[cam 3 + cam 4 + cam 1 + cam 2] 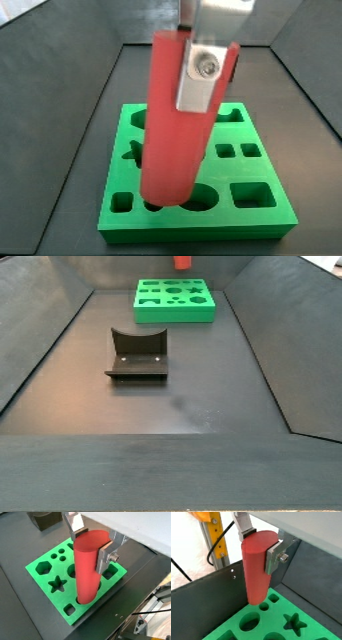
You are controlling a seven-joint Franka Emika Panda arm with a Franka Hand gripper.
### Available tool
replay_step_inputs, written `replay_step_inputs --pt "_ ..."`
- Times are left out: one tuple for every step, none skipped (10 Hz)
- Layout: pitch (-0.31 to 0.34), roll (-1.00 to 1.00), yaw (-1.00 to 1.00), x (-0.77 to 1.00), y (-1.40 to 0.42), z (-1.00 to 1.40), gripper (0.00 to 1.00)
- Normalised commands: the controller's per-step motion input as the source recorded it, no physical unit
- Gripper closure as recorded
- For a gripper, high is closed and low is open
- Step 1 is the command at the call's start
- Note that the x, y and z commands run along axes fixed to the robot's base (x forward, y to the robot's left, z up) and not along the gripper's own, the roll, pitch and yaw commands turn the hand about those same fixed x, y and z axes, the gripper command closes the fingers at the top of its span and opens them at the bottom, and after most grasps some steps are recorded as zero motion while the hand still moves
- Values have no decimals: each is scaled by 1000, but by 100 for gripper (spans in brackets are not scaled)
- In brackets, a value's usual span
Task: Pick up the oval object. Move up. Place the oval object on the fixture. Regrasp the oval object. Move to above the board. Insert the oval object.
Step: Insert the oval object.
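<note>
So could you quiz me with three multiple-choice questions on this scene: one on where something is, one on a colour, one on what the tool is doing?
1. Where is the oval object?
A. lying on the fixture
B. upright over the board
C. flat on the floor

2. What colour is the board?
A. green
B. yellow
C. blue

3. What is the tool doing?
A. hanging open and empty
B. gripping the fixture
C. clamped on the oval object

Answers: B, both wrist views show the peg standing on end above the cut-outs. A, the plate is bright green. C, silver fingers press the peg's upper part, while the fixture sits bare, apart.
</note>
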Motion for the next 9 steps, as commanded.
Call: replay_step_inputs --pt "-203 -1 123 871 -94 -140 100" --pt "-270 -79 111 831 0 -229 100" --pt "-296 -37 31 840 34 -271 100" --pt "-251 11 0 923 146 -229 100" --pt "-106 379 0 831 74 -220 100" --pt "-60 500 -77 286 17 -240 100" --pt "0 414 -240 0 0 -77 100" --pt "10 207 -134 3 -57 0 100" --pt "0 164 -117 0 -51 -100 100"
